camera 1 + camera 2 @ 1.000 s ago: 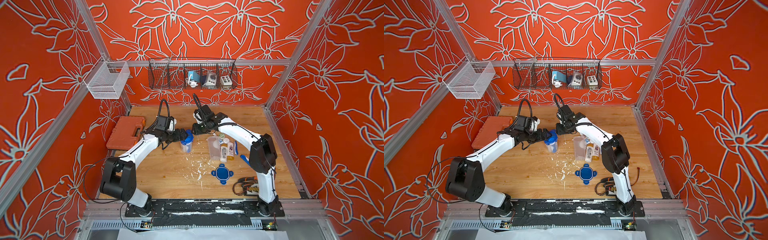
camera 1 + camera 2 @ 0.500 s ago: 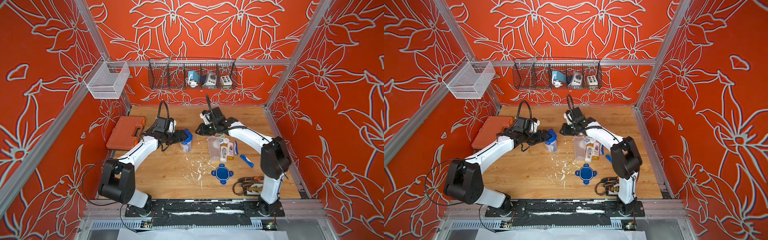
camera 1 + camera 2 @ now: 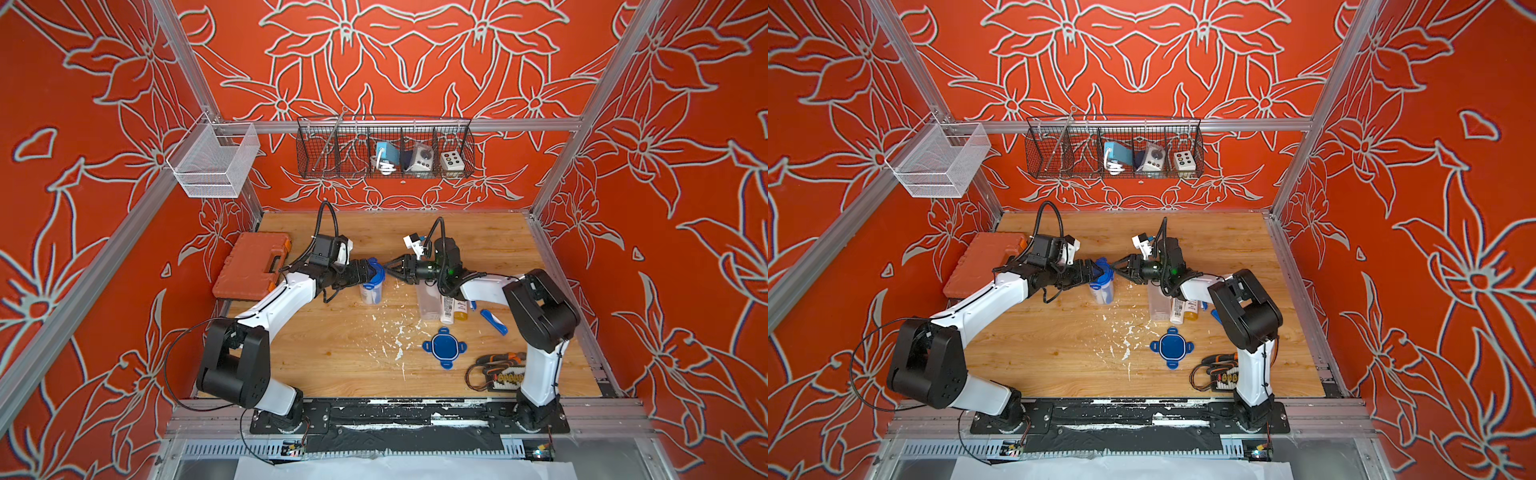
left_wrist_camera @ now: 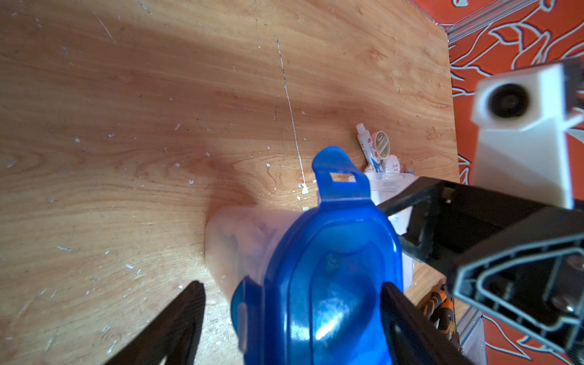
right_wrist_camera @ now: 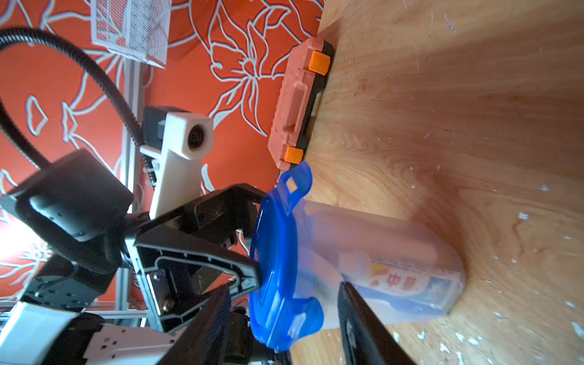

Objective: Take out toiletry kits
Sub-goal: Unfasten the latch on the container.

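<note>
A clear tub (image 3: 371,291) with a blue lid (image 3: 372,269) stands mid-table; through its wall shows a printed tube (image 5: 407,281) of one toiletry kit. My left gripper (image 3: 368,271) is open astride the lid (image 4: 331,284); one finger stands clear of its edge. My right gripper (image 3: 386,268) faces it from the other side, open, with a lid tab (image 5: 298,319) between its fingers. The other kit lies loose on the table: white bottle (image 3: 446,307), amber bottle (image 3: 460,311), blue toothbrush (image 3: 493,322), small tube (image 4: 368,148), green tin (image 4: 381,144).
An empty clear tub (image 3: 428,297) stands beside the loose items, its blue lid (image 3: 444,347) nearer the front. An orange tool case (image 3: 251,270) sits at the left wall. A cabled device (image 3: 498,372) lies by the right arm's base. Wire baskets (image 3: 384,147) hang on the back wall.
My right gripper has turned beside the lidded tub to face its lid from the right and has opened. The left gripper's jaws have narrowed round the lid.
</note>
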